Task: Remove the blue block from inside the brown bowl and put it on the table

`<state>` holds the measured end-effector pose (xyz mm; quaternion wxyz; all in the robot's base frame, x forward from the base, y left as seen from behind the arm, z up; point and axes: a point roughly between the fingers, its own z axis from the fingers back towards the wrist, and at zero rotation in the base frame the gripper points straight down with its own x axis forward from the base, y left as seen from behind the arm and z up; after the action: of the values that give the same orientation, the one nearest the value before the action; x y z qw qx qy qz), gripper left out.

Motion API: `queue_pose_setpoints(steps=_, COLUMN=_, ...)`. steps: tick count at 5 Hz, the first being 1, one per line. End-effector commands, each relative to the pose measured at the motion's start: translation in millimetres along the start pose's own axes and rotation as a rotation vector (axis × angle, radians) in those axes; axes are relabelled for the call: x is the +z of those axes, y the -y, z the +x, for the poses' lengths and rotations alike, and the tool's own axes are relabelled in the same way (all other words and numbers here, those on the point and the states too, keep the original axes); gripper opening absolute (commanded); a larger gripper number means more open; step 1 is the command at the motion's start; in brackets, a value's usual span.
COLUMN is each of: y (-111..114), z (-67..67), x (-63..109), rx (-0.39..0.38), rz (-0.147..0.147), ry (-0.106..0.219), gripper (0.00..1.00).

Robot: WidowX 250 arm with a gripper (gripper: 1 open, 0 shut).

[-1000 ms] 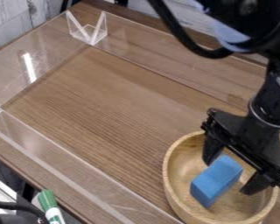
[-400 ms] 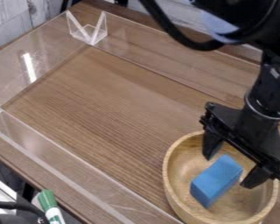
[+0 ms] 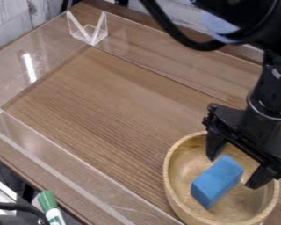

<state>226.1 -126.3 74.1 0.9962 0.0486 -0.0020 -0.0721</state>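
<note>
At the lower right of the view, the brown bowl (image 3: 178, 193) sits on the table (image 3: 102, 110), its round rim facing up. Inside it lies the blue block (image 3: 217, 182), set at a slant, with one end toward the rim at the lower left and the other toward the upper right. The block is bright blue and takes up a good part of the bowl's floor.

Over the right side of the bowl hangs the black claw (image 3: 231, 156), pointing downward. Its jaws are spread wide, one finger to the left and one to the right, with the upper end of the block near them. Whether either finger touches the block, I cannot tell. The dark arm (image 3: 248, 57) comes down from the upper right corner, and a thick black cable (image 3: 178, 31) curves beside it along the top.

Near the top left, a clear plastic piece (image 3: 88, 29) with pointed corners stands by the table's far edge. Down at the lower left, outside the clear wall (image 3: 73, 173), are a green and white object (image 3: 49, 205) and some dark cables (image 3: 17, 207).
</note>
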Motion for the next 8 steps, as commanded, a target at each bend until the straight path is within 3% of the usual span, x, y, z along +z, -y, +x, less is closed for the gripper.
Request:
queue_pose_setpoints(steps=1, y=-0.4, z=6.4, x=3.8, rx=0.013, rz=-0.02, ry=0.046, gripper=1.0)
queue_pose_setpoints(steps=6, y=-2.7, z=7.9, x=-26.2, rx=0.009, rz=-0.013, ry=0.048, gripper=1.0)
queue_pose_setpoints(steps=7, y=-3.9, z=9.3, x=-26.5, rx=0.002, rz=-0.009, ry=0.049, gripper=0.0)
queue_pose_setpoints(steps=8, y=-7.4, z=9.5, x=-17.4, rx=-0.001, rz=0.001, ry=0.044, gripper=0.0)
